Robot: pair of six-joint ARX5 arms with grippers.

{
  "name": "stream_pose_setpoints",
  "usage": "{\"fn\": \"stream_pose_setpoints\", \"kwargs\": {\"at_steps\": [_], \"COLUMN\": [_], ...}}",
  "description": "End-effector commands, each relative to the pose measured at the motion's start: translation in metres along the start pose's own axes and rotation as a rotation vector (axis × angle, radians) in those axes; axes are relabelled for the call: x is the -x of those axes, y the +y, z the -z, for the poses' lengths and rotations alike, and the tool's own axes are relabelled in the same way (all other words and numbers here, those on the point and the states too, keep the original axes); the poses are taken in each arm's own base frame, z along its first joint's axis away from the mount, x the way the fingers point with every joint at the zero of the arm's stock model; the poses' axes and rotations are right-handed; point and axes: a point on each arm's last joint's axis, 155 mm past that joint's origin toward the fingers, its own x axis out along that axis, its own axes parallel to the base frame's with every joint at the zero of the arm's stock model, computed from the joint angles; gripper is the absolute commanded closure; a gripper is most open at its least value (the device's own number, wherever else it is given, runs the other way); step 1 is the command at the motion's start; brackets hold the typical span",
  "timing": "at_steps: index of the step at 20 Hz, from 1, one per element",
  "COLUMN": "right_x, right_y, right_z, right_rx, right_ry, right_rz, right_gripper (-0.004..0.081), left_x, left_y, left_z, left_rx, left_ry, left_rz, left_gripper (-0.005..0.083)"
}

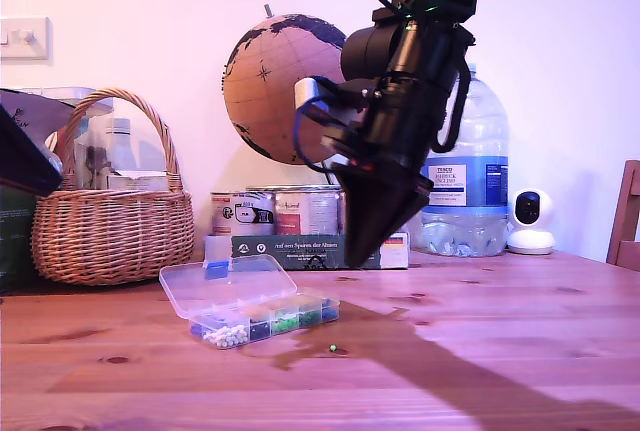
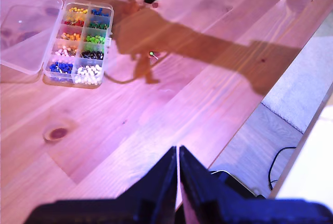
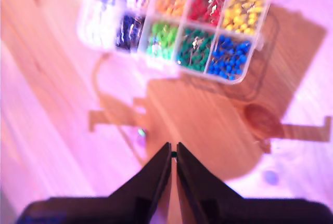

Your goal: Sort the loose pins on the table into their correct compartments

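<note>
The green pin (image 3: pixel 140 132) lies near the clear box (image 3: pixel 233 80), boxward of my second gripper (image 3: pixel 173 152), the nearer one, closed and apparently empty; my first gripper (image 2: pixel 178 154), also closed, is farther.

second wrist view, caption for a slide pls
My second gripper, jaws together, above a loose green pin on the table, near the clear box of colour-sorted pins

White wall (image 1: pixel 150 1) — wooden chair (image 1: pixel 626 219)
</note>
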Motion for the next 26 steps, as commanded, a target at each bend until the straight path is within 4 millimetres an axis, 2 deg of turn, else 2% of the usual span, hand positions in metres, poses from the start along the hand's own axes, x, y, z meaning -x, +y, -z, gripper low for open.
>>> {"fn": "stream_pose_setpoints", "kwargs": {"at_steps": [1,7,10,17,21,26], "right_x": [-0.007,-0.006,-0.004,-0.01,-0.03,-0.043], "right_y": [0.002,0.01,0.005,0.009,0.007,-0.002], "right_z": [-0.003,-0.02,-0.035,-0.068,-0.062,-0.054], "right_rx": [-0.048,-0.225,-0.227,-0.194,-0.197,-0.21], "right_ry": [-0.007,-0.071,-0.13,-0.239,-0.204,-0.168], "right_rz": [-0.025,-0.084,-0.073,-0.049,-0.043,-0.01], "right_gripper": [0.0781,0.0781,0.0781,0.0781,0.0781,0.0781], "left_x": [-0.001,-0.001,-0.001,-0.001,-0.001,-0.001], "left_y": [-0.001,-0.001,-0.001,-0.001,-0.001,-0.001], "left_z": [0.003,0.003,0.003,0.003,0.005,0.007], "left_rx": [0.002,0.003,0.002,0.003,0.006,0.009], "left_ry": [0.002,0.003,0.002,0.005,0.012,0.02], "left_rz": [0.006,0.006,0.006,0.006,0.006,0.006], "left_gripper": [0.0797,0.0797,0.0797,0.0797,0.0797,0.0797]}}
